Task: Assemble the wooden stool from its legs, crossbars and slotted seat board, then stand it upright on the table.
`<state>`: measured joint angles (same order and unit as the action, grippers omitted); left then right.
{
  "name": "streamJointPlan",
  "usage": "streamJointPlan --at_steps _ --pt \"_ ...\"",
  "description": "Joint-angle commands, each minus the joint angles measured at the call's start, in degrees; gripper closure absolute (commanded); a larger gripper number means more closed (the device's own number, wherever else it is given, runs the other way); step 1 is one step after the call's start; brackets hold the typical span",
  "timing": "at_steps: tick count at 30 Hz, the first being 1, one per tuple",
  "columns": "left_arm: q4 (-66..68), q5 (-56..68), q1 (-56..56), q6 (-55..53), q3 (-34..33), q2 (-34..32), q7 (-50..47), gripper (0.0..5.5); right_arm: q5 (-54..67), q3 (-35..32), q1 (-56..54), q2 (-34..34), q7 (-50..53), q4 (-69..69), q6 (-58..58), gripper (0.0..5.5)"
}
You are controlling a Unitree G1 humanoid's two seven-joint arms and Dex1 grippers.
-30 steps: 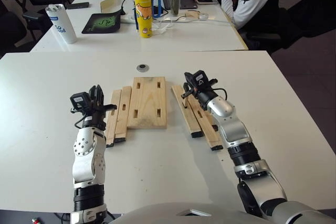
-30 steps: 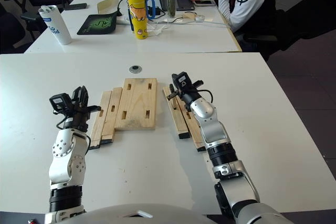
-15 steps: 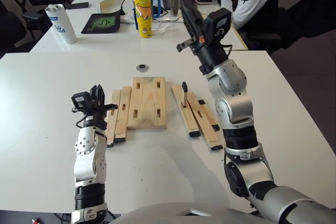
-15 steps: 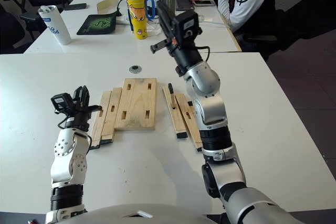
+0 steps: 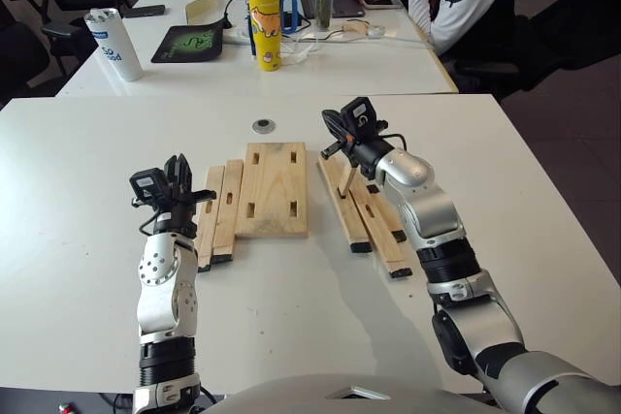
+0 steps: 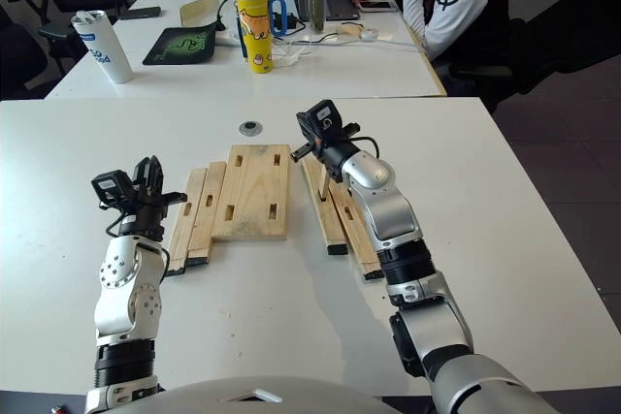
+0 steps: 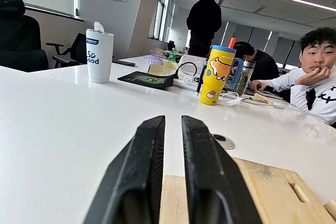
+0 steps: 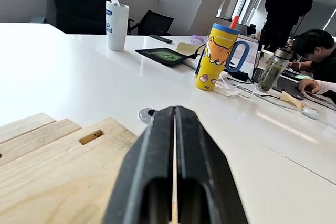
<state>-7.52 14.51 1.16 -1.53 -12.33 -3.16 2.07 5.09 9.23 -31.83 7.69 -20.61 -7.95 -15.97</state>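
Your right gripper (image 5: 342,145) has dropped from up high back down to the far end of the right pair of slats (image 5: 374,220). Left arm hasn't budged. Right fingers are pressed together. A thin wood piece (image 5: 344,179) stands tilted just under them; can't tell if it's clamped. Left gripper (image 5: 178,174) hovers with a narrow gap and nothing in it, just beside the left pair of slats (image 5: 221,210).

Key relation: the right slats run lengthways from the right gripper back toward the robot, so that arm is nearer them. Seat board (image 5: 275,186) lies flat just to that gripper's left, between the two pairs. Nothing looks assembled yet except the thin piece, which stands in a right slat's slot. You'll likely want a grip across a slat's width.
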Motion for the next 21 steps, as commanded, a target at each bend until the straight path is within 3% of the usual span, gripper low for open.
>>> streamJointPlan --at_steps 1,5,7,13,17,21 --pt "-0.94 -0.54 -1.07 -0.18 0.24 0.34 -0.44 4.88 3.34 -4.45 -0.53 -3.69 2.69 3.93 5.14 5.47" --pt "-1.62 -0.40 -2.19 -0.39 0.33 0.69 -0.70 4.88 4.99 -15.57 -6.58 -4.57 14.56 3.36 9.48 5.47" --pt "-1.45 -0.44 -2.02 -0.41 0.47 0.81 -0.72 4.88 3.50 -17.41 -7.32 -2.72 16.93 1.37 9.48 5.47" --pt "-2.25 -1.05 -3.27 0.28 0.50 1.24 -1.45 4.88 3.59 -11.72 5.92 4.77 8.46 7.65 -10.00 5.47" --pt "-2.46 -1.13 -3.96 0.70 0.11 1.43 -1.81 4.88 7.73 -3.28 16.85 12.92 -5.14 21.15 -21.17 4.89" --pt "-2.32 -1.43 -3.89 0.83 0.62 1.71 -1.93 4.88 9.31 0.15 20.67 14.39 -7.58 25.91 -28.32 4.31"
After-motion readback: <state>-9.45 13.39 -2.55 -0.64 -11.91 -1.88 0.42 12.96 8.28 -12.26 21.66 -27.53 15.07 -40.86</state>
